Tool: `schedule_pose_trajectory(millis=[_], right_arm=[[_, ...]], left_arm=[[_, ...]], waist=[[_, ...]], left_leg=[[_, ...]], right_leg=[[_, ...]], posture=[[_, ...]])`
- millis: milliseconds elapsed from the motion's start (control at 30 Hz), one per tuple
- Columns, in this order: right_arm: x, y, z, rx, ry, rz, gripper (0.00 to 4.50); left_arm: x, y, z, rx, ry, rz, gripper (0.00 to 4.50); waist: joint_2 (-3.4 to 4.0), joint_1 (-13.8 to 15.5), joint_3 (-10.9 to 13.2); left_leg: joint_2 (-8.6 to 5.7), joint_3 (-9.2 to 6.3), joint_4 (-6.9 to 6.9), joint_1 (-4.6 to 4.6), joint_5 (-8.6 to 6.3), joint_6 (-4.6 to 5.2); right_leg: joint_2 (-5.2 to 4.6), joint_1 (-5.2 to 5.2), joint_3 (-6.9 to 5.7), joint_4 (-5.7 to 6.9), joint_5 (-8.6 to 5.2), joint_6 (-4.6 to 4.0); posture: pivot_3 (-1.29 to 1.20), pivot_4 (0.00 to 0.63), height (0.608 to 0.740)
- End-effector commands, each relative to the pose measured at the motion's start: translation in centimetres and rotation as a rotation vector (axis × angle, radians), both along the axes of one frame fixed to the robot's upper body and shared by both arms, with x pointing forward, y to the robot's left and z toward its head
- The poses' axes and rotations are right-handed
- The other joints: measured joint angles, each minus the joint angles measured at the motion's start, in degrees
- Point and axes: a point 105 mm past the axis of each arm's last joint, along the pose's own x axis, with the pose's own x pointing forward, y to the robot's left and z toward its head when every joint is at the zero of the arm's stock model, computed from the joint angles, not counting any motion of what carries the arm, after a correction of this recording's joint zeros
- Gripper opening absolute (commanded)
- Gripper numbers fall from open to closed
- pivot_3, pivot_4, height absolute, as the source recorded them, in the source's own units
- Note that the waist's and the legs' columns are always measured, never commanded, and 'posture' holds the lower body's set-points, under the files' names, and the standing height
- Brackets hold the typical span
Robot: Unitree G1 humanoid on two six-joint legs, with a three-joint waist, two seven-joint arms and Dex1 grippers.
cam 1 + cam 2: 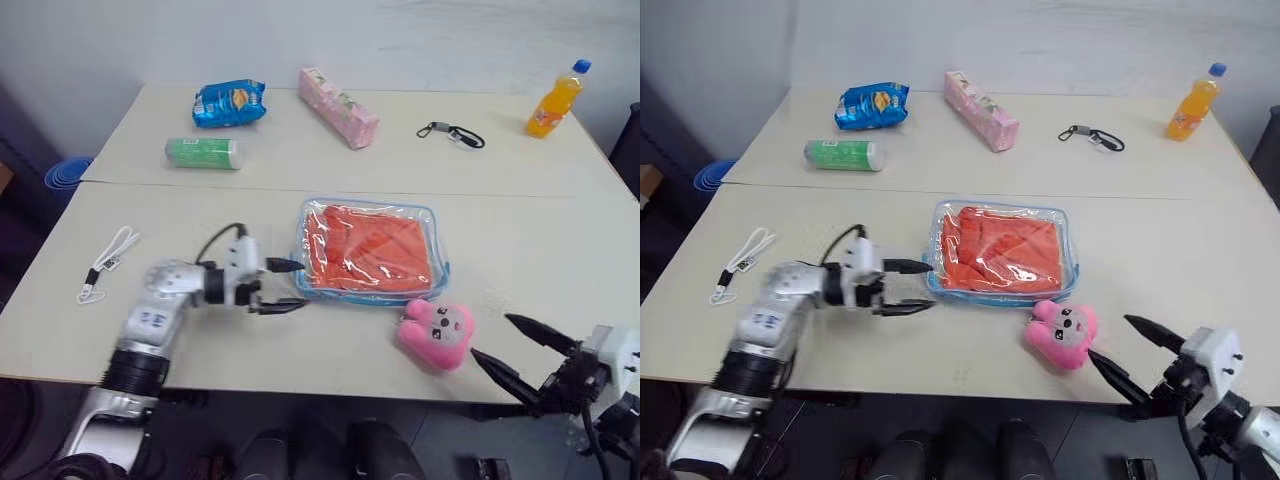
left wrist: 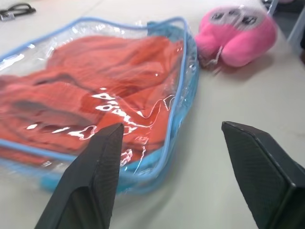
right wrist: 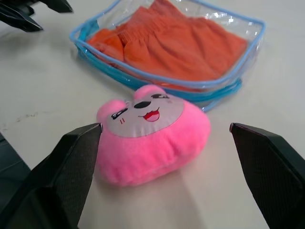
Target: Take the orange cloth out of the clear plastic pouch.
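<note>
The clear plastic pouch point(image 1: 372, 297), edged in light blue, lies flat at the middle of the table. The orange cloth point(image 1: 365, 248) lies folded inside it. My left gripper point(image 1: 290, 286) is just off the pouch's left end, pointing at it, open and empty. In the left wrist view the left gripper point(image 2: 172, 128) faces the pouch's blue corner point(image 2: 183, 90), with nothing between the fingers. My right gripper point(image 1: 492, 336) is open at the table's front right edge, beside a pink plush toy point(image 1: 437, 335). The right wrist view has the right gripper point(image 3: 165, 126) with that toy in front of it.
Along the far side lie a blue snack bag point(image 1: 229, 103), a green roll point(image 1: 202, 152), a pink box point(image 1: 338, 106), a black clip strap point(image 1: 451, 133) and an orange drink bottle point(image 1: 554, 100). A white cord point(image 1: 107, 262) lies at the left.
</note>
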Motion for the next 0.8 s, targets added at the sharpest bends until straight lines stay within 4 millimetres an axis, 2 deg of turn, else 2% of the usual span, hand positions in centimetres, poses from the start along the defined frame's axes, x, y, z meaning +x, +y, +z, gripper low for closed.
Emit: schedule_pose_trajectory(millis=[33,100,167,267,367,500,567,700,800], right_arm=[[1.6,1.0,-0.6,0.034,0.071,-0.026,4.50],[2.9,1.0,-1.1,0.050,0.104,-0.041,4.50],[3.3,1.3,-1.6,0.069,0.150,-0.024,4.50],[3.9,1.6,-1.9,0.143,0.192,-0.004,3.93],[4.0,1.4,-1.7,0.095,0.163,0.054,2.93],[4.2,1.6,1.2,0.012,-0.056,0.136,1.64],[3.9,2.1,2.0,0.009,-0.110,0.184,1.08],[3.6,3.7,2.4,-0.008,-0.160,0.273,1.08],[3.6,4.5,1.6,-0.068,-0.127,0.326,1.08]], left_arm=[[-1.3,1.2,0.1,-0.009,0.023,-0.053,3.87],[-1.6,1.6,-0.1,-0.017,0.032,-0.045,4.48],[-1.8,1.6,-0.3,-0.025,0.033,-0.040,4.48],[-2.3,1.1,-1.0,-0.033,0.048,-0.036,4.50],[-2.8,0.6,-1.3,-0.047,0.052,-0.030,4.50],[-3.2,0.8,-1.8,-0.051,0.065,0.009,4.50],[-3.3,0.8,-2.0,-0.056,0.072,0.026,4.50],[-3.4,0.5,-2.2,-0.074,0.083,0.046,4.50],[-3.5,0.3,-2.3,-0.079,0.089,0.051,4.50]], waist=[[-0.03,-0.2,0.0],[-0.03,-0.3,0.0],[-0.03,-0.1,0.0],[-0.03,0.2,0.0],[-0.04,0.1,0.0],[-0.04,-0.1,0.0],[-0.04,-0.2,0.0],[-0.04,-0.1,0.0],[-0.04,-0.1,0.0]], left_leg=[[0.00,0.00,0.00,0.01,-0.01,0.01],[-0.01,0.00,-0.02,-0.01,-0.01,0.03],[-0.01,-0.01,-0.02,-0.05,-0.03,0.08],[0.00,-0.12,-0.04,-0.11,-0.03,0.08],[-0.01,-0.09,-0.02,-0.16,-0.23,0.43],[-0.01,-0.06,-0.02,-0.14,-0.25,0.47],[0.00,-0.04,-0.03,-0.12,-0.24,0.46],[0.01,-0.04,-0.03,-0.10,-0.24,0.45],[0.00,-0.04,-0.02,-0.10,-0.24,0.45]], right_leg=[[0.00,0.00,0.00,-0.02,0.00,0.00],[-0.01,-0.02,0.02,-0.05,0.00,-0.01],[-0.01,-0.07,0.00,-0.05,0.00,-0.01],[-0.01,-0.08,-0.12,-0.05,0.00,-0.01],[-0.03,-0.07,-0.09,-0.14,0.00,0.00],[-0.02,-0.07,-0.08,-0.14,0.00,0.01],[0.02,-0.08,-0.05,-0.13,0.00,0.01],[0.03,-0.07,-0.04,-0.10,0.00,0.01],[0.01,-0.06,-0.04,-0.11,0.00,0.01]], posture=[[0.00,0.150,0.740],[0.00,0.150,0.740],[0.00,0.150,0.740],[0.00,0.150,0.740],[0.00,0.150,0.740],[0.00,0.150,0.740],[0.00,0.150,0.740],[0.00,0.150,0.740],[0.00,0.150,0.740]])
